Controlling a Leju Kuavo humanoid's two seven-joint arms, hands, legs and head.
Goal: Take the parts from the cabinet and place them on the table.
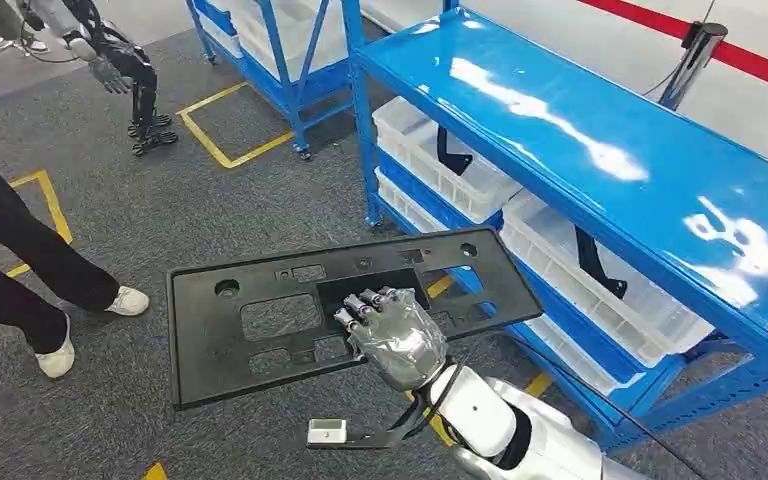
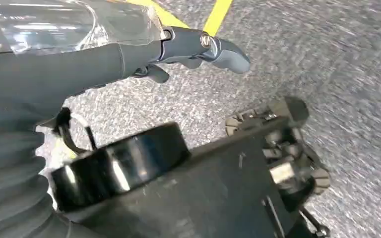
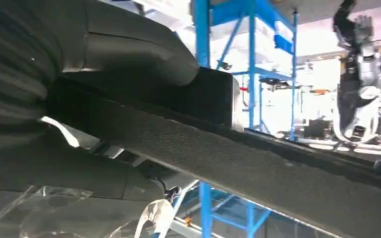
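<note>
White bins (image 1: pixel 600 270) on blue rack (image 1: pixel 600 130) hold black parts (image 1: pixel 592 260).

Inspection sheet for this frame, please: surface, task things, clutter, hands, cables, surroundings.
Surface: grey carpet floor with yellow tape marks; no table seen.
Task things: black plastic panel held flat in front of the blue rack.
Clutter: white bins holding dark parts on the rack shelves.
Hands: right hand grips the panel; left hand holds nothing.
Cables: thin black cable by the right arm.
Surroundings: a person's legs; another robot.
</note>
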